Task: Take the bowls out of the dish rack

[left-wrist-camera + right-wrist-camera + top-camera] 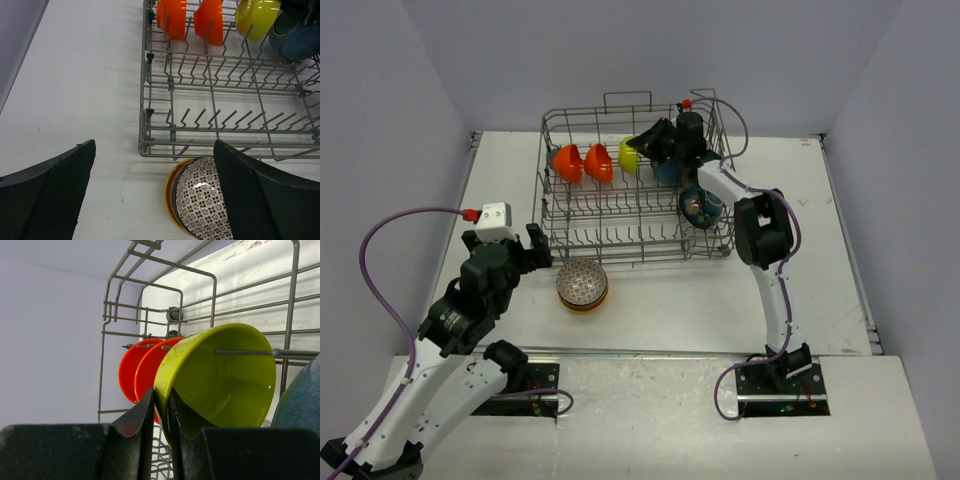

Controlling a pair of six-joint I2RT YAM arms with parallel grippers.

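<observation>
Holding the rim of the yellow-green bowl (220, 380) in the nearly shut right pincer (161, 401), up on edge in the rack (620, 215).

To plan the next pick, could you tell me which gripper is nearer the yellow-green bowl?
Right gripper: its fingers pinch the rim of the yellow-green bowl inside the rack; the left gripper hangs open outside the rack's near-left corner.
</observation>
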